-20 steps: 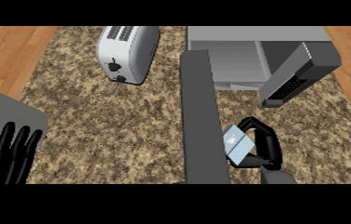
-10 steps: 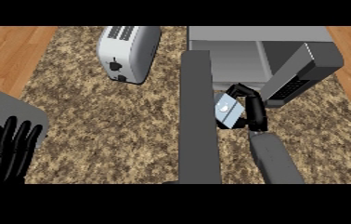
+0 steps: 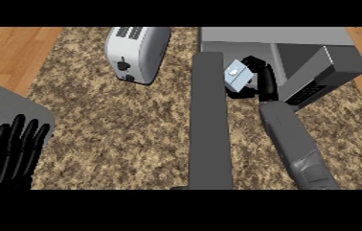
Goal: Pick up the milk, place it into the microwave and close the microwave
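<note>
The black right hand (image 3: 264, 81) curls its fingers round the small white-and-blue milk carton (image 3: 237, 75) at the grey microwave's (image 3: 283, 36) open front; the left hand (image 3: 21, 151) rests with straight fingers.

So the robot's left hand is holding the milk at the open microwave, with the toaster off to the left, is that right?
Not quite: it is the right hand that holds the milk at the open microwave, as the head view shows. The left hand rests open at the lower left edge. The toaster is indeed off to the left.
</note>
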Robot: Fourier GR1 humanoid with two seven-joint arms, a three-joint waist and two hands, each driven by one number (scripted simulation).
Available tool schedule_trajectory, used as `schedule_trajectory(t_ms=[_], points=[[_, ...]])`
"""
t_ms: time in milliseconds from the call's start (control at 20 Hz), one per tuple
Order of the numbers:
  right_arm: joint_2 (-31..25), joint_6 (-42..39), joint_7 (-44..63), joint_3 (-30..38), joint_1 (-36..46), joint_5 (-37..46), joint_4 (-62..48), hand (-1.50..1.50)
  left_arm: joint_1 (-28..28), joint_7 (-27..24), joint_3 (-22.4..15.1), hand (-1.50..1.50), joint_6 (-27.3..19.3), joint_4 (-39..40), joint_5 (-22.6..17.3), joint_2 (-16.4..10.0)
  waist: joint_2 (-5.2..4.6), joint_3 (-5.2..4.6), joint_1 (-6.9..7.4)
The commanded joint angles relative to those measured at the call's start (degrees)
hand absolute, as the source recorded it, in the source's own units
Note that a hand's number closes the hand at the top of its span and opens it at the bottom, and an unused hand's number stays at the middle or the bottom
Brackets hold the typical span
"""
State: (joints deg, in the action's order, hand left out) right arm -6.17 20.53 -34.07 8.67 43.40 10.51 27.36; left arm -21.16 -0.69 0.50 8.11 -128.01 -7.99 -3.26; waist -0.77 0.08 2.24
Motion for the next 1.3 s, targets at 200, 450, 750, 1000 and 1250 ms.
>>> schedule_trajectory(t_ms=[200, 450, 750, 1000, 1250], points=[[-6.2, 8.8, -1.4, 5.9, 7.2, -0.4, -11.0, 1.50, 1.1, 0.5, 2.8, -1.50, 2.5, 0.3, -3.7, -2.3, -1.19, 0.12, 2.32], [-7.5, 20.0, -3.3, 4.0, 10.5, 4.0, -12.9, 1.50, 2.1, 0.8, -1.0, -1.50, -0.2, 0.0, 1.6, 0.0, -1.52, 0.19, 2.80], [-8.4, 15.6, 0.9, -0.8, 15.0, 9.3, -20.2, -1.50, 1.9, -1.3, -0.3, -1.50, 1.2, 2.6, 3.2, -1.2, -1.58, 0.12, 3.57], [-5.3, 14.8, 1.6, -1.8, 16.6, 10.5, -21.8, -1.50, 0.6, -3.2, -0.1, -1.50, 2.0, 3.7, 3.3, -1.1, -1.52, 0.09, 3.97], [-6.0, 13.4, 1.8, -1.1, 17.6, 10.0, -22.1, -1.50, -0.4, -2.3, -2.1, -1.50, 2.3, 0.7, 4.7, -1.1, -1.36, 0.15, 3.68]])
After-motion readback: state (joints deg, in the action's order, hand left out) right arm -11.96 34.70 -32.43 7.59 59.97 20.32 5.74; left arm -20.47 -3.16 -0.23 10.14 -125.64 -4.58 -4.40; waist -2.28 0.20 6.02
